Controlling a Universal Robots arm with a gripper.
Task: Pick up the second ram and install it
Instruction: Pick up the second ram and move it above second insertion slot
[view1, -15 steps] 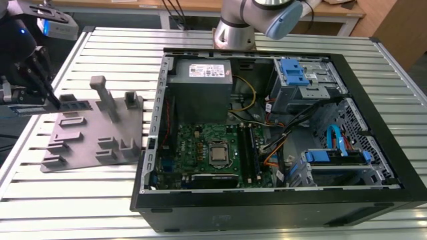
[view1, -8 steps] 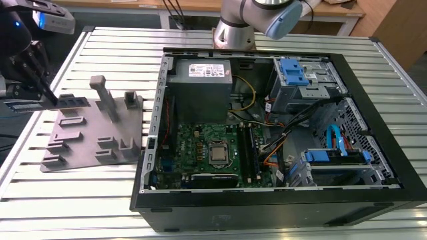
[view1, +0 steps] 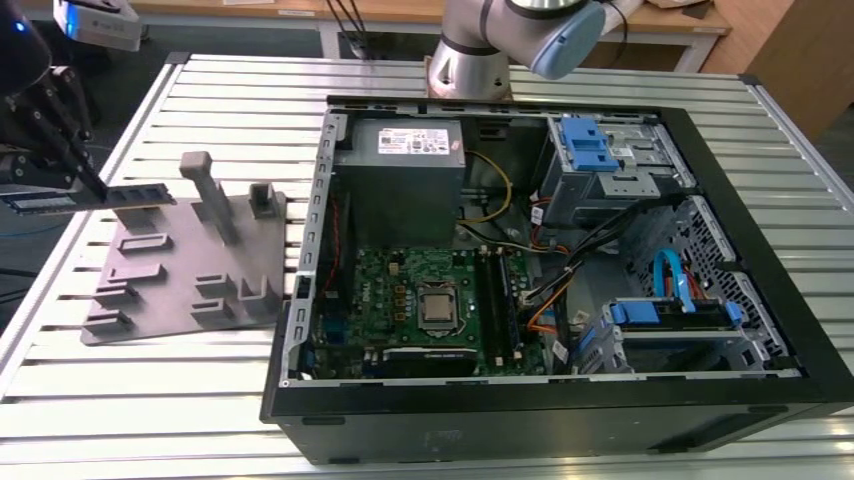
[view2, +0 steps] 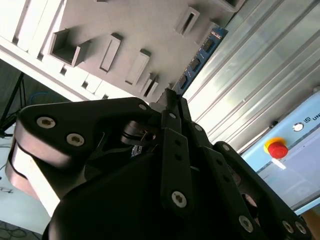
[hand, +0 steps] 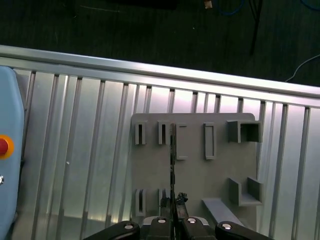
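In the exterior view, my black gripper (view1: 96, 190) hangs at the exterior view's left, shut on the second ram (view1: 134, 195). It is a thin dark board with a pale label, held level over the far end of the grey fixture tray (view1: 174, 290). In the second wrist view the fingertips (view2: 170, 100) pinch the ram's edge, and its blue strip (view2: 202, 52) runs past the tray (view2: 140, 30). The first wrist view has the ram (hand: 172, 160) edge-on as a thin dark line above the tray (hand: 200, 180), with the gripper (hand: 174, 201) closed on its near end.
An open black computer case (view1: 747, 400) lies on the slatted metal table (view1: 160, 420), to the exterior view's right of the tray. Inside are the green motherboard (view1: 400, 285), dark memory slots (view1: 498, 295), cables and blue drive cages (view1: 587, 145). A red stop button (view2: 276, 148) sits on a pale blue box.
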